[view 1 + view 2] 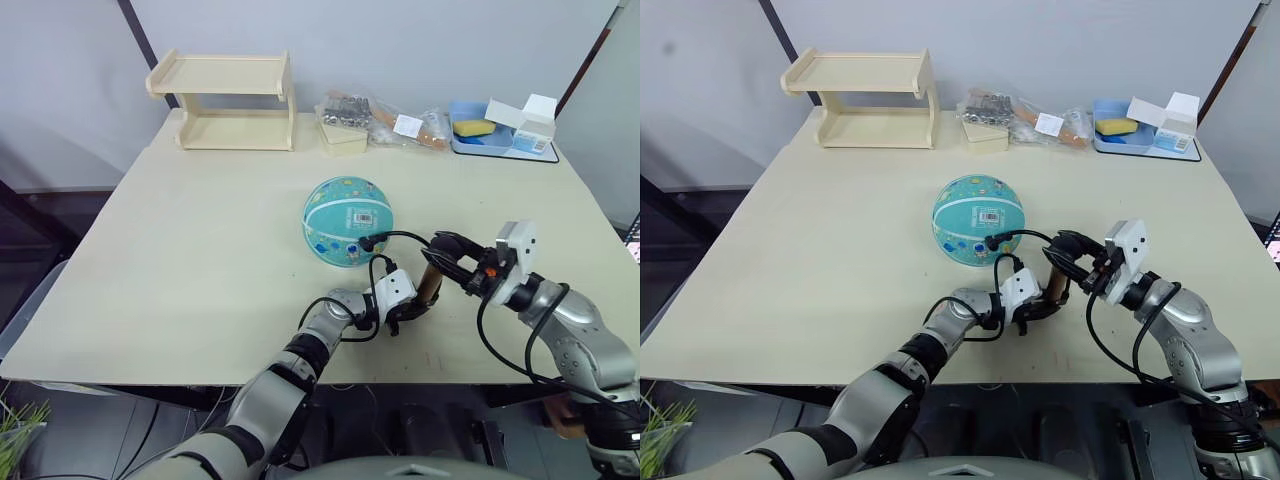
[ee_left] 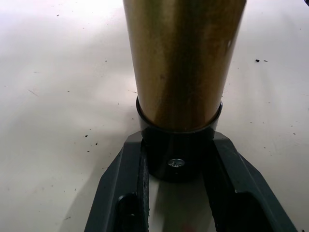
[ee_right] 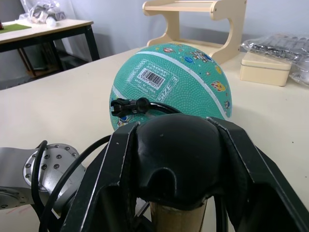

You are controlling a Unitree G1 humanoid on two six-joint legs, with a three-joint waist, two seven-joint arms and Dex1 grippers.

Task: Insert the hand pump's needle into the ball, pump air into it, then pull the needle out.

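**Both tools on the pump, hose tip at the ball**

I have the hand pump (image 1: 430, 284) gripped at both ends near the front edge of the worktop (image 1: 180, 260). My left tool (image 1: 403, 312) is clamped on the black cap at the pump's lower end; in the left wrist view its fingers (image 2: 120, 193) sit tight against either side of that cap, with the gold barrel rising toward the camera. My right tool (image 1: 452, 262) is closed around the black handle at the other end, and the right wrist view shows its two fingers (image 3: 101, 183) hugging the rounded handle top.

The ball (image 1: 347, 221) rests on the worktop just beyond the pump, toward the middle, barcode sticker facing up and toward me. It looks round and full. The thin black hose (image 1: 400, 236) loops from the pump up to the ball's near side, where its black end fitting (image 3: 126, 106) lies against the rubber just below the sticker. I cannot make out the needle itself, so I cannot tell whether it is inside the ball.

At the far edge stand a wooden shelf (image 1: 225, 98), some plastic bags (image 1: 385, 118) and a blue tray (image 1: 495, 140).
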